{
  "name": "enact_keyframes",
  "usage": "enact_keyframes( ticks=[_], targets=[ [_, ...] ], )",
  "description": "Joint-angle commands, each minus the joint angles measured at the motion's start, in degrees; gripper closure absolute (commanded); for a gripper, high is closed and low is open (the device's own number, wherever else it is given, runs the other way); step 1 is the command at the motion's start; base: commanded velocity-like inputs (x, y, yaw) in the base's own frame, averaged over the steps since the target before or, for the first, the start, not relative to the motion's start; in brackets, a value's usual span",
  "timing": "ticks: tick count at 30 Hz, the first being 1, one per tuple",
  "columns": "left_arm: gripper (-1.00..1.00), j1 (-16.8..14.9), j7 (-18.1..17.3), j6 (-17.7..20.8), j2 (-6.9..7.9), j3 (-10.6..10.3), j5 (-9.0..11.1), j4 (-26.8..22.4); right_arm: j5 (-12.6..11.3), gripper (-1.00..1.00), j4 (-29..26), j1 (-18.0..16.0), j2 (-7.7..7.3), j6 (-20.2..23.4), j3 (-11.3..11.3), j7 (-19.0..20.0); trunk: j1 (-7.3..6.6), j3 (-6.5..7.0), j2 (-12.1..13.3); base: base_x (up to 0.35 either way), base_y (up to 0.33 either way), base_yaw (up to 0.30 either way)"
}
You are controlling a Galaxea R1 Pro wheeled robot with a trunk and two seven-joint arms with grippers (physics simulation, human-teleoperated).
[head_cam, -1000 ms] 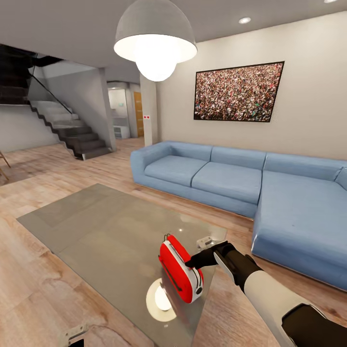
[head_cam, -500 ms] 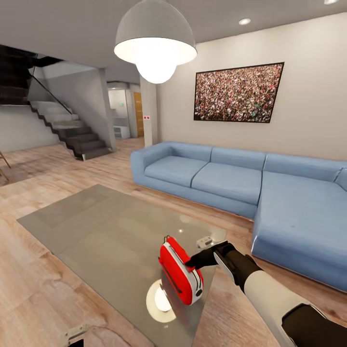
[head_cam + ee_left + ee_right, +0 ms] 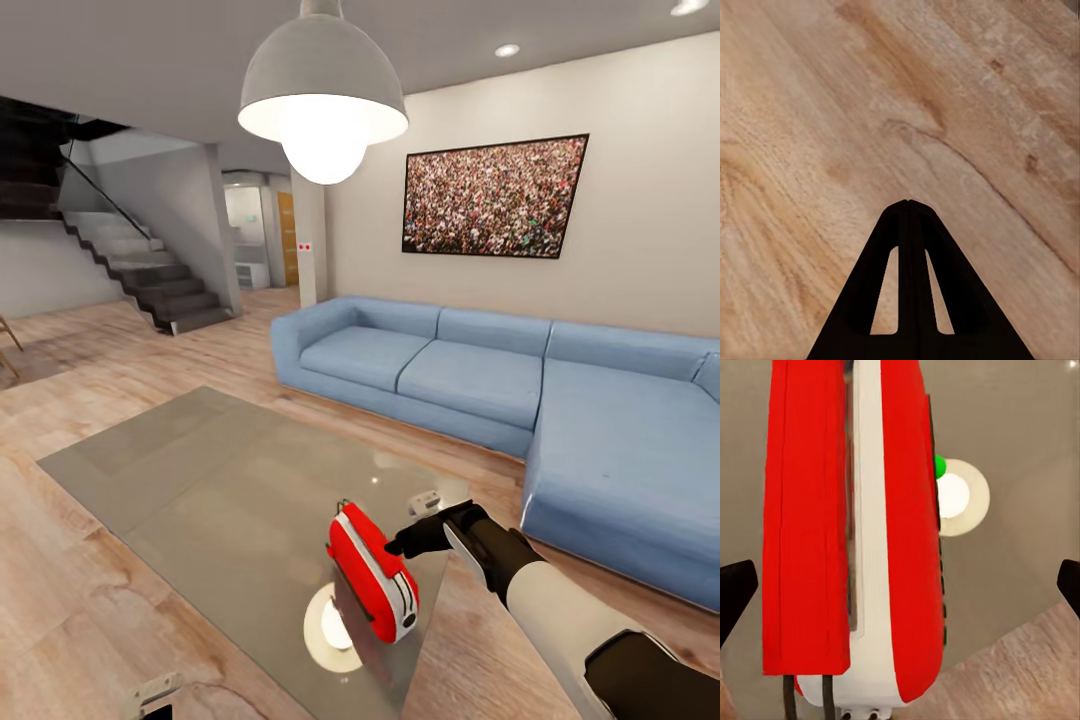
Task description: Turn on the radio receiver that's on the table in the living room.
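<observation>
The radio receiver (image 3: pixel 372 572) stands tilted on the table (image 3: pixel 200 480), near the corner closest to us, leaning away from our right gripper (image 3: pixel 400 546). From the head view we see the gripper's dark fingertips just beside the radio's upper edge; whether they touch it we cannot tell. In the right wrist view the radio (image 3: pixel 859 532) lies between the two fingertips (image 3: pixel 735 585), which are spread wide at the edges of the frame (so the jaws stand open, gripping nothing). A small green light (image 3: pixel 940 466) shows at the radio's side, next to the round reflection of the pendant lamp (image 3: pixel 322 95) in the glass top.

Our left gripper (image 3: pixel 909 204) has its fingers pressed together, closed on nothing, above the wood floor (image 3: pixel 832 112).

Beyond the table stands the blue sofa (image 3: pixel 520 385), with the framed crowd picture (image 3: pixel 494 195) on the wall above it.
</observation>
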Motion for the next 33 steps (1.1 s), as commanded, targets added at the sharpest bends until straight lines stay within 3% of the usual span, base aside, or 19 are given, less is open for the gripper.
enact_keyframes(
  ticks=[1,24,33],
  targets=[
    [1.00,0.0,0.0,0.0,0.00,0.0,0.0,0.0,0.0,-1.00,0.0,0.0,0.01,0.0,0.0,0.0,-0.23,0.18,0.4,0.000,0.000,0.000],
    [1.00,0.0,0.0,0.0,0.27,0.0,0.0,0.0,0.0,-1.00,0.0,0.0,-0.07,0.0,0.0,-0.1,-5.28,4.31,9.6,0.000,0.000,0.000],
    [1.00,0.0,0.1,0.1,0.19,0.0,0.0,0.0,0.1,-1.00,0.0,0.0,-0.07,0.0,0.0,-0.1,-7.25,5.93,13.3,-0.221,-0.167,0.000]
  ],
)
